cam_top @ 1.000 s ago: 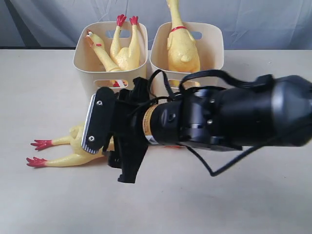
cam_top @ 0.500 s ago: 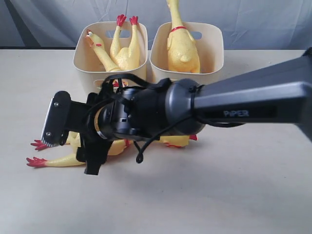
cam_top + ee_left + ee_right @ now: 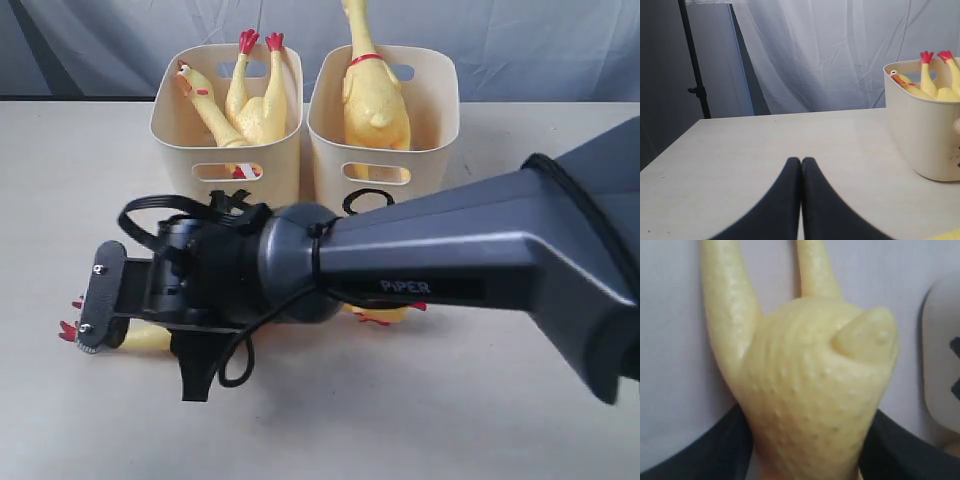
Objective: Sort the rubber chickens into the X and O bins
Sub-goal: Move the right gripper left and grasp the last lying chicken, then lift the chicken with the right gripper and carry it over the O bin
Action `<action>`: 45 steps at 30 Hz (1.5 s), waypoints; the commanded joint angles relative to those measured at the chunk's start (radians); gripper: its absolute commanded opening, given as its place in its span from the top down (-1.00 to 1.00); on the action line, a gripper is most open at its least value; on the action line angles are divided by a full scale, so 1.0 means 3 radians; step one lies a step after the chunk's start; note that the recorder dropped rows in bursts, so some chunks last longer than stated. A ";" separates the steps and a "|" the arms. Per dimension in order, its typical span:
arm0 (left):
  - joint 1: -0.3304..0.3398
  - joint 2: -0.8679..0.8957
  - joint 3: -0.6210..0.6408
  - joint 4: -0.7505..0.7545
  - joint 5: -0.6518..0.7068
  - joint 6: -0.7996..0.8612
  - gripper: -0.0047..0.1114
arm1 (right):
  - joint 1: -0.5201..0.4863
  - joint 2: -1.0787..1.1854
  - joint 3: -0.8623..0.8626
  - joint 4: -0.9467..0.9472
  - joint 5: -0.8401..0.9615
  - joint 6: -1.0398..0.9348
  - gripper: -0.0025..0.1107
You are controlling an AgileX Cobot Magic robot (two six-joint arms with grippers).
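Two rubber chickens lie on the table, mostly hidden under my right arm; the red feet (image 3: 68,328) of one stick out to the left. My right gripper (image 3: 135,330) is open, and its dark fingers (image 3: 732,440) flank the bumpy yellow body (image 3: 810,405) closely on both sides. The left bin (image 3: 170,140) holds an upside-down chicken (image 3: 262,105) and a head-and-neck piece (image 3: 200,100). The O bin (image 3: 440,100) holds another chicken (image 3: 372,100). My left gripper (image 3: 801,161) is shut and empty, well above the table beside the left bin (image 3: 920,140).
My right arm (image 3: 450,270) stretches across the front of both bins and partly covers the left bin's mark in the exterior view. A black mark on a cream bin (image 3: 942,380) shows at the edge of the right wrist view. A dark stand (image 3: 695,75) rises beyond the table.
My right arm has swung further left and lower, bringing its gripper over one chicken on the table. The chicken's feet have hardly shifted. The bins are unchanged.
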 commanded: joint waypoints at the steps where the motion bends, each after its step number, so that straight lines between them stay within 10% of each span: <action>1: -0.0034 -0.0012 0.0000 0.0005 -0.0026 -0.0007 0.92 | 0.0383 -0.0521 -0.0387 0.0008 0.0763 0.0023 0.97; 8: -0.0034 -0.0012 0.0000 0.0005 -0.0026 -0.0007 0.92 | 0.0780 -0.1370 -0.0603 -0.0031 0.1965 0.0025 0.97; 45: -0.0034 -0.0012 0.0000 0.0005 -0.0026 -0.0007 0.92 | 0.0773 -0.1550 -0.0596 -0.0104 0.1973 0.0001 0.97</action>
